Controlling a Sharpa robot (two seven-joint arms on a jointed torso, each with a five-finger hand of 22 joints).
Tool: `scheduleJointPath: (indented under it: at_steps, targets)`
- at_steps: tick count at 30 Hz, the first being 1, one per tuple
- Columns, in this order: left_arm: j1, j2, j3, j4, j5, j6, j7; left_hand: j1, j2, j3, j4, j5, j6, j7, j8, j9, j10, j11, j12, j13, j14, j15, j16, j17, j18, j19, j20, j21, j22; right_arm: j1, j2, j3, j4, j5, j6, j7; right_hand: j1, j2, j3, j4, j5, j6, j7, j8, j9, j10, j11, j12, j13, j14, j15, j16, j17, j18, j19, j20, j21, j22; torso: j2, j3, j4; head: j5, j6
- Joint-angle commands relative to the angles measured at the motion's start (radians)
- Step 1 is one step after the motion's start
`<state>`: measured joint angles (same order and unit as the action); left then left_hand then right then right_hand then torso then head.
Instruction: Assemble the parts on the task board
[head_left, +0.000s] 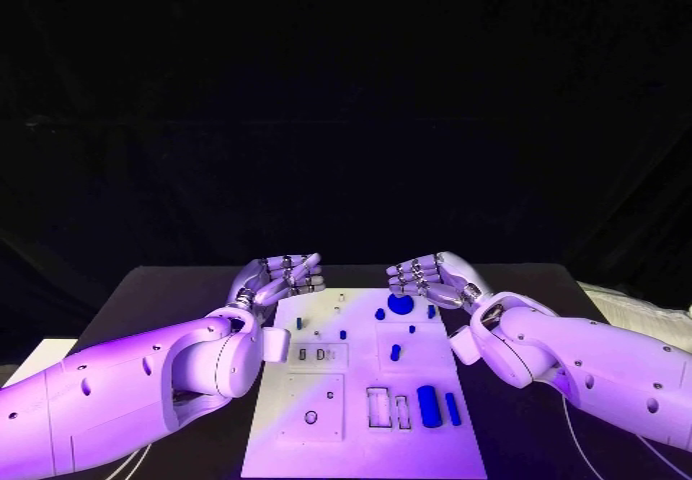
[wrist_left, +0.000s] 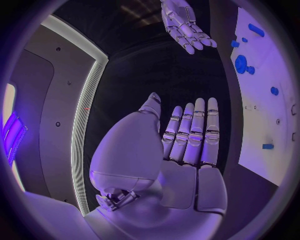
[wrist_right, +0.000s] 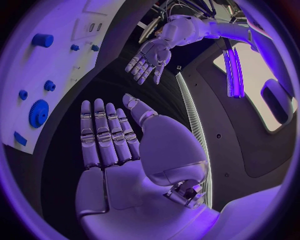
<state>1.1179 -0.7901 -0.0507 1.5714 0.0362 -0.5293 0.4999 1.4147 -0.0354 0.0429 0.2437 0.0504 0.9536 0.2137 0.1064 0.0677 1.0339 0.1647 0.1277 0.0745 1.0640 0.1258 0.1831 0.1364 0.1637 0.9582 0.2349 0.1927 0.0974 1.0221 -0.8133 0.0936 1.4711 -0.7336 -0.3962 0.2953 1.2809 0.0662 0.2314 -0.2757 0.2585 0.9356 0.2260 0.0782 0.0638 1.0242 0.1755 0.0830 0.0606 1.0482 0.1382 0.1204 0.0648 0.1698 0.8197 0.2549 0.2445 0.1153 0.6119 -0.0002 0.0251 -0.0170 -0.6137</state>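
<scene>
The white task board (head_left: 361, 450) lies in the middle of the black table. On it are a blue gear (head_left: 400, 303) near the far edge, small blue pegs (head_left: 395, 352) mid-board and two blue cylinders (head_left: 427, 402) near the front right. My left hand (head_left: 281, 275) hovers at the board's far left corner, fingers partly curled and close together, holding nothing. My right hand (head_left: 433, 277) hovers over the far right edge just beyond the gear, also empty. The left wrist view shows the flat left palm (wrist_left: 181, 145), the board (wrist_left: 262, 115) and the gear (wrist_left: 240, 63). The right wrist view shows the empty right palm (wrist_right: 119, 145) and the gear (wrist_right: 39, 112).
Rectangular slots and inserts (head_left: 378, 408) sit in the board's near half. Black table (head_left: 144, 300) runs on either side of the board. In each wrist view the other hand hangs across the gap: right hand (wrist_left: 184, 25), left hand (wrist_right: 150, 57).
</scene>
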Motion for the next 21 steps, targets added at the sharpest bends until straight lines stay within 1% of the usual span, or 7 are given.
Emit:
scheduleJointPath:
  at_steps: [1,3,6,11,13,19,21]
  targets:
    - [0.004,-0.010,0.005,0.025,-0.046,0.054,-0.011,0.006,0.019,-0.005,-0.024,0.004,0.058,-0.013,-0.006,-0.001,0.079,-0.020,-0.006,0.003,0.109,-0.031,0.016,0.045,0.021,0.111,-0.028,0.017,0.002,0.008,0.002,0.005,-0.001,-0.257,-0.006,-0.083,-0.003,-0.041,0.051,-0.010,-0.014,0.073,-0.018,-0.012,0.003,0.099,-0.028,-0.017,0.002,0.142,-0.039,0.011,0.008,0.016,0.089,-0.039,0.061,0.019,0.025,0.0000,0.0136,-0.009,0.002]
    - [0.004,-0.021,0.008,0.044,-0.044,0.058,-0.013,0.006,0.019,-0.007,-0.027,0.004,0.061,-0.015,-0.010,-0.001,0.084,-0.023,-0.012,0.002,0.131,-0.036,0.021,0.059,0.021,0.131,-0.034,0.020,0.002,0.013,0.004,0.009,-0.002,-0.342,0.002,-0.123,-0.004,-0.052,0.056,-0.008,-0.008,0.087,-0.025,-0.010,0.004,0.116,-0.034,-0.018,0.002,0.169,-0.047,0.012,0.011,0.015,0.104,-0.048,0.078,0.027,0.035,-0.0006,0.0157,-0.013,0.002]
    - [0.005,-0.038,0.012,0.080,-0.025,0.055,-0.019,0.007,0.019,-0.009,-0.029,0.004,0.061,-0.016,-0.014,-0.001,0.085,-0.024,-0.017,0.002,0.139,-0.039,0.020,0.068,0.020,0.140,-0.037,0.019,0.002,0.020,0.007,0.017,-0.002,-0.480,0.014,-0.185,-0.024,-0.074,0.049,-0.001,0.022,0.108,-0.037,-0.006,0.006,0.139,-0.044,-0.016,0.003,0.192,-0.055,0.012,0.014,0.015,0.114,-0.053,0.090,0.031,0.048,-0.0009,0.0184,-0.021,0.005]
    - [0.008,-0.075,0.018,0.152,0.007,0.054,-0.029,0.006,0.017,-0.012,-0.034,0.004,0.054,-0.013,-0.024,-0.002,0.073,-0.020,-0.030,-0.001,0.134,-0.036,0.010,0.079,0.018,0.143,-0.036,0.011,-0.002,0.030,0.009,0.027,0.005,-0.701,0.036,-0.290,-0.028,-0.091,0.049,0.002,0.019,0.132,-0.054,-0.006,0.007,0.172,-0.061,-0.016,0.003,0.244,-0.075,0.023,0.026,0.015,0.152,-0.071,0.124,0.045,0.071,-0.0033,0.0261,-0.037,0.010]
    - [0.010,-0.087,0.020,0.172,0.012,0.054,-0.031,0.006,0.017,-0.012,-0.035,0.004,0.053,-0.013,-0.026,-0.002,0.071,-0.019,-0.032,-0.001,0.132,-0.035,0.007,0.082,0.018,0.142,-0.036,0.009,-0.004,0.032,0.011,0.029,0.009,-0.774,0.048,-0.326,-0.024,-0.098,0.051,0.005,0.012,0.142,-0.062,-0.007,0.007,0.188,-0.068,-0.018,0.003,0.267,-0.085,0.026,0.034,0.015,0.177,-0.086,0.151,0.059,0.079,-0.0032,0.0277,-0.042,0.010]
    - [0.013,-0.100,0.023,0.197,0.017,0.060,-0.036,0.006,0.017,-0.013,-0.036,0.004,0.052,-0.013,-0.027,-0.002,0.070,-0.019,-0.034,-0.001,0.131,-0.034,0.005,0.083,0.018,0.142,-0.035,0.007,-0.005,0.035,0.018,0.035,0.022,-0.925,0.069,-0.400,-0.017,-0.112,0.047,0.019,0.000,0.162,-0.077,-0.010,0.006,0.216,-0.085,-0.020,0.003,0.349,-0.113,0.050,0.065,0.014,0.252,-0.123,0.249,0.110,0.096,0.0015,0.0315,-0.050,0.012]
    - [0.014,-0.102,0.023,0.206,0.018,0.061,-0.037,0.005,0.017,-0.013,-0.036,0.004,0.052,-0.013,-0.028,-0.002,0.070,-0.019,-0.034,-0.002,0.130,-0.034,0.004,0.084,0.018,0.141,-0.035,0.006,-0.005,0.035,0.019,0.038,0.030,-0.975,0.081,-0.427,-0.018,-0.118,0.045,0.026,-0.002,0.164,-0.082,-0.011,0.005,0.217,-0.092,-0.021,0.002,0.398,-0.126,0.073,0.082,0.014,0.280,-0.136,0.291,0.133,0.103,0.0027,0.0338,-0.052,0.015]
